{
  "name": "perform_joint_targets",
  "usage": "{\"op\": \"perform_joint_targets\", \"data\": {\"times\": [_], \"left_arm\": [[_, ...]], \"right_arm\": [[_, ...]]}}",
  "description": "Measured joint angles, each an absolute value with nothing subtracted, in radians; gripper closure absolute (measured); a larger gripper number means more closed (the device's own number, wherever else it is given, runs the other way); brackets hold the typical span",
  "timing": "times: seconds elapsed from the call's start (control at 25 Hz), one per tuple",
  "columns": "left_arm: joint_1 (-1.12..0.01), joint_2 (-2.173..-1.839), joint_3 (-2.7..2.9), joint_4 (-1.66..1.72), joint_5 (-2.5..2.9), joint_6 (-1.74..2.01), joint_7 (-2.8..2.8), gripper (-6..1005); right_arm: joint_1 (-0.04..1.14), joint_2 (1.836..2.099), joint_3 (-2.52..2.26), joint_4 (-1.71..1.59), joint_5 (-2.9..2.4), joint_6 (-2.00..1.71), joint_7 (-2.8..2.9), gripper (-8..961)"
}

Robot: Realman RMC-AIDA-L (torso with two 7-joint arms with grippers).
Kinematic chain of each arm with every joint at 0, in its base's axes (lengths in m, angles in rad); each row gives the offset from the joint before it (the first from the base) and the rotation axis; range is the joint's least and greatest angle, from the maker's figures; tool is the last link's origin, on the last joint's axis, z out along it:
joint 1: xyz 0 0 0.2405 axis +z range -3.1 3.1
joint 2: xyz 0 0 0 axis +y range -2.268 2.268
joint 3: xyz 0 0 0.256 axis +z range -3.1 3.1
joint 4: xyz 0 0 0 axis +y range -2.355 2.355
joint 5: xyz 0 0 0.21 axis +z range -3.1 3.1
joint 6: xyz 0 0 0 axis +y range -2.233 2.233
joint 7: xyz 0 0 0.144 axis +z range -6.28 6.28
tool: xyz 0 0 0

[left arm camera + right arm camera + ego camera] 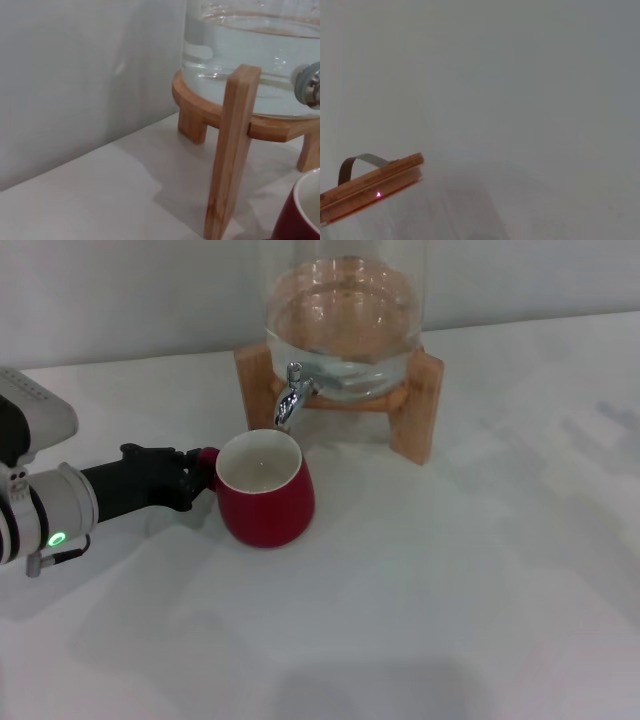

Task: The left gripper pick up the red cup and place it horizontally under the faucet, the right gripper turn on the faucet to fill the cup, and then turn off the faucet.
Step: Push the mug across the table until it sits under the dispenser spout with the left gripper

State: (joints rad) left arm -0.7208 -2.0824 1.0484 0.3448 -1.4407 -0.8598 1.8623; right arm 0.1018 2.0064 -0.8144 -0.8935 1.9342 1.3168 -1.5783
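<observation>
The red cup (265,500) is seen upright on the white table (450,590), its white mouth just below the chrome faucet (290,392) of the glass water jar (345,320) on its wooden stand (418,405). The cup's small handle (207,458) is pinched by the left gripper (192,475), fingers narrowed onto it from the robot's left. The right gripper is not shown; only the jar's wooden lid (370,192) is caught by its wrist camera.
</observation>
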Motion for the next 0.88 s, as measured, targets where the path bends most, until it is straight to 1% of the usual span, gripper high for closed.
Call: {"op": "perform_joint_targets", "data": {"times": [0.44, 0.8, 0.88], "left_arm": [[-0.705, -2.083, 1.047, 0.369, -1.444, -0.862, 1.858, 830], [-0.691, -2.083, 1.059, 0.37, -1.439, -0.883, 1.857, 804], [-0.688, -2.083, 1.059, 0.37, -1.439, -0.883, 1.858, 723]], "right_arm": [[0.099, 2.006, -0.806, -0.893, 1.934, 1.334, -1.578, 173], [0.098, 2.006, -0.805, -0.891, 1.934, 1.336, -1.578, 172], [0.098, 2.006, -0.805, -0.891, 1.934, 1.336, -1.578, 172]]}}
